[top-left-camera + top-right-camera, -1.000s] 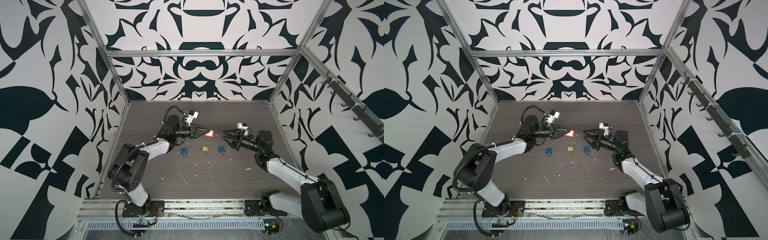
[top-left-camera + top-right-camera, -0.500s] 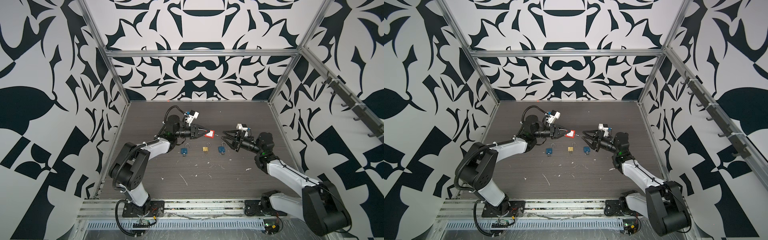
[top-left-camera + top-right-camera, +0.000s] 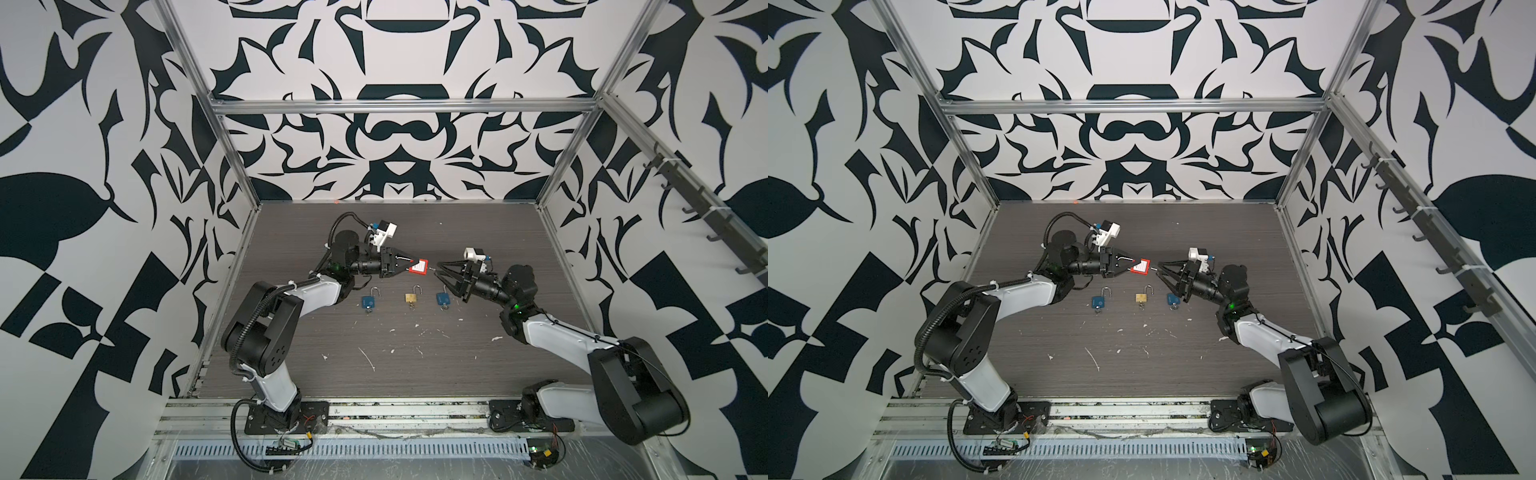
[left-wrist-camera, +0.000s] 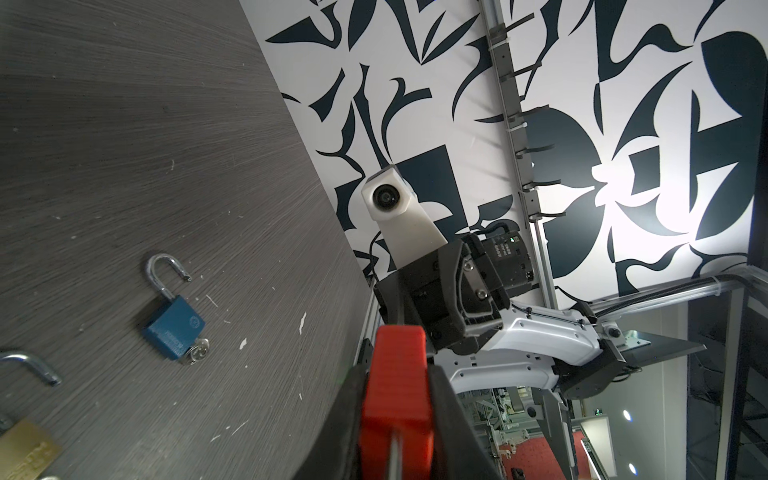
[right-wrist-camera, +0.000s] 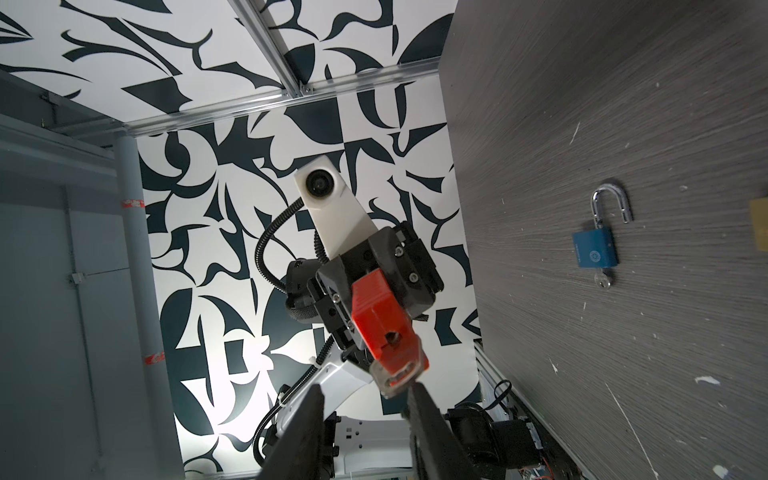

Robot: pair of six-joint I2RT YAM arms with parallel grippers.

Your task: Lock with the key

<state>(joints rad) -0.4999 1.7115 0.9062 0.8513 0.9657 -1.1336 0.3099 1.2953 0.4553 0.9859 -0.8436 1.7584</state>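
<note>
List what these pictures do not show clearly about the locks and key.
- Red padlock, shackle shut or open: too small in both top views, cut off at the left wrist view's edge.
- Key touching the right gripper: unclear in the right wrist view, too small from above.
- Brass padlock: cut off at both wrist views' edges.

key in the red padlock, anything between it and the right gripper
Nothing visible does. The key juts from the red padlock held aloft by the left gripper, and the right gripper, open, sits right at its head, only air between.
</note>
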